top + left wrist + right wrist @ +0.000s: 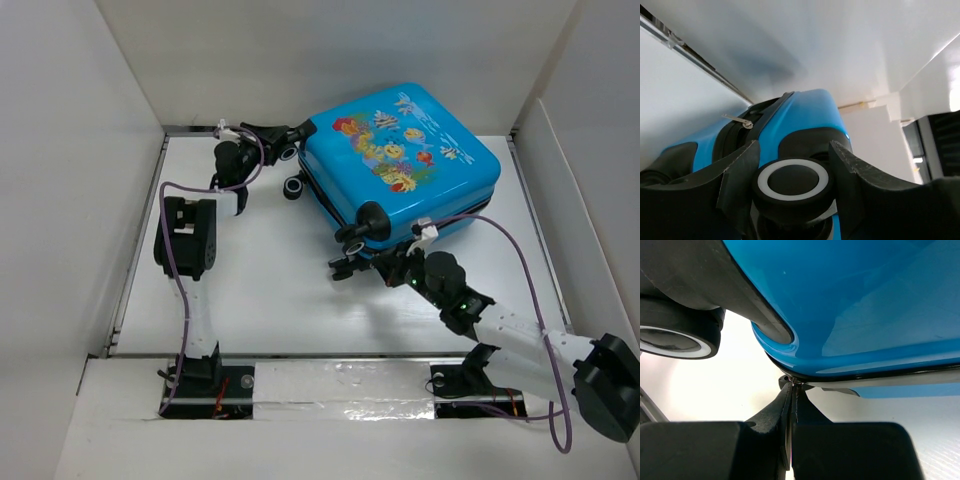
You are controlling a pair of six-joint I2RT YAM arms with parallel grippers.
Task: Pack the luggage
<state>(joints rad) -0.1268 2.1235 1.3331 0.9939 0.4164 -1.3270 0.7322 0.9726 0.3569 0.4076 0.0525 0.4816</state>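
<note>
White table (260, 290), blue luggage (400, 165) closed, fish print, no legible writing

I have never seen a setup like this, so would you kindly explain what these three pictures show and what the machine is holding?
Two robot arms are bolted at a white table's near edge. The overhead picture shows both; the other two come from cameras on each wrist. A blue suitcase, apparently closed, lies on the table. The left gripper has its fingers straddling a caster wheel, one on each side. The right gripper is shut, seemingly pinching a small metal zipper tab at the suitcase's seam.
</note>
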